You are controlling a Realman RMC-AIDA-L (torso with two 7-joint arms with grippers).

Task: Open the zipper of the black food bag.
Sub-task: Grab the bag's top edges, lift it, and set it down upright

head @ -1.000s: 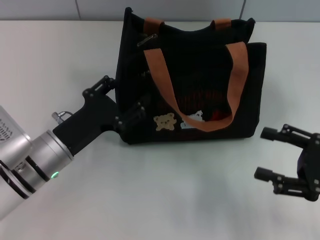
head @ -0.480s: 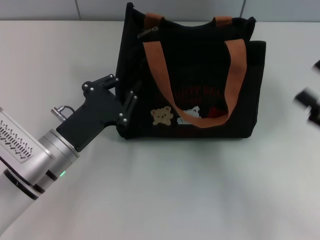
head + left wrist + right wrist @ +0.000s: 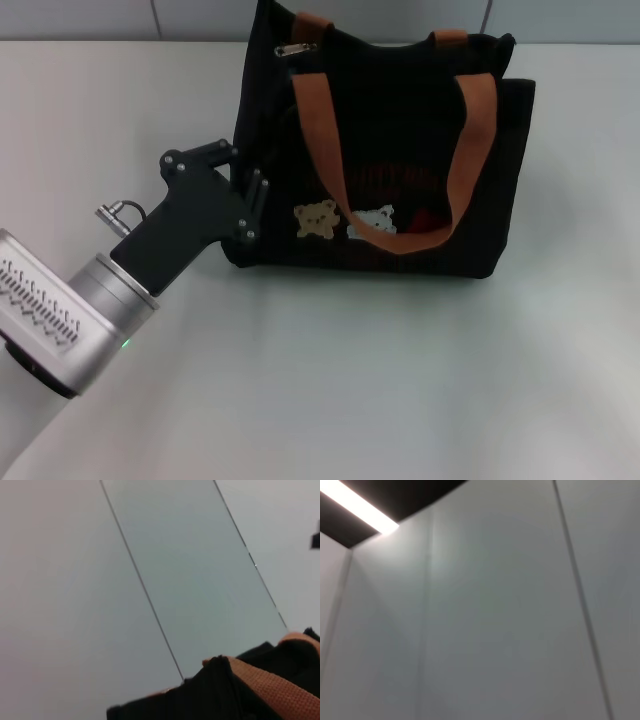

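Having left view: right tool.

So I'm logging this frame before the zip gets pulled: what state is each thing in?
boxy black fabric food bag: upright on the table, near orange-brown strap draped down its front
zipper with silver pull tab: tab at the bag's left end
left gripper: against the bag's left side, nearly closed
right gripper: out of view

Even bright light; soft shadows; ceiling strip light (image 3: 357,509) glaring; right wrist view blurred.
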